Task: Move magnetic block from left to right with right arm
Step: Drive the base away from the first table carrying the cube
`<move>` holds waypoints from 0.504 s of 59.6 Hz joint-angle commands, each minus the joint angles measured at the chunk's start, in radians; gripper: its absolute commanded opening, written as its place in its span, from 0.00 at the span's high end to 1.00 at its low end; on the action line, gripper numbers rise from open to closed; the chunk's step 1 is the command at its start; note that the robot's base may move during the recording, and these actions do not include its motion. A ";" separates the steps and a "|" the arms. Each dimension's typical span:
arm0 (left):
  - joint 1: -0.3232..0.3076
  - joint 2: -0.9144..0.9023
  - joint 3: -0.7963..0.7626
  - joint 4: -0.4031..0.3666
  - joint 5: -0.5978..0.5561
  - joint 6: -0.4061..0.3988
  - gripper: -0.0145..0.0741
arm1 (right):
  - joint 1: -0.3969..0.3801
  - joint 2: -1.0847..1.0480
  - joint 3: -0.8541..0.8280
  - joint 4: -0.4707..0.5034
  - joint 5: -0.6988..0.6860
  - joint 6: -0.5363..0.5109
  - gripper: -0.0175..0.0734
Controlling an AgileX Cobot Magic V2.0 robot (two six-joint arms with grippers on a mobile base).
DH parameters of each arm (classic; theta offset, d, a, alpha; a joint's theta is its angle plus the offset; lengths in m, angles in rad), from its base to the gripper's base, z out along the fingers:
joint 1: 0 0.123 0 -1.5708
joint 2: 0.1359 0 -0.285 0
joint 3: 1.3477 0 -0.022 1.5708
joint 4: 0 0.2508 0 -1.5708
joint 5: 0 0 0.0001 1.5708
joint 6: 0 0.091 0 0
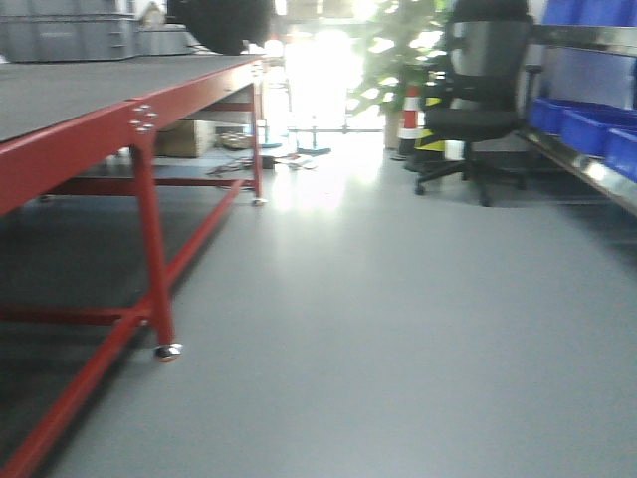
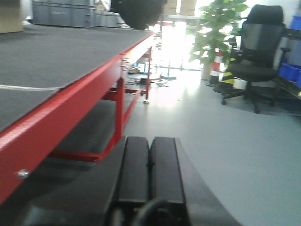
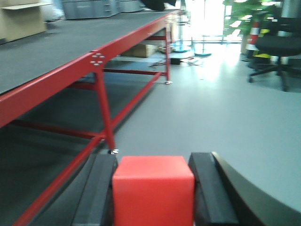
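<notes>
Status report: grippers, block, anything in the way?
Left gripper shut, empty. Right gripper shut on magnetic block. Red table alongside; open floor ahead.

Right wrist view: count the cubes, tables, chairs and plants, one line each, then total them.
cube: 1
table: 1
chair: 1
plant: 1
Total: 4
</notes>
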 commanded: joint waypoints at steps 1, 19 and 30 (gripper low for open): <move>-0.002 -0.014 0.009 0.000 -0.094 -0.007 0.97 | -0.005 0.017 -0.026 -0.020 -0.096 -0.010 0.71; -0.002 -0.014 0.009 0.000 -0.094 -0.007 0.97 | -0.005 0.017 -0.026 -0.020 -0.096 -0.010 0.71; -0.002 -0.014 0.009 0.000 -0.094 -0.007 0.97 | -0.005 0.015 -0.026 -0.020 -0.096 -0.010 0.71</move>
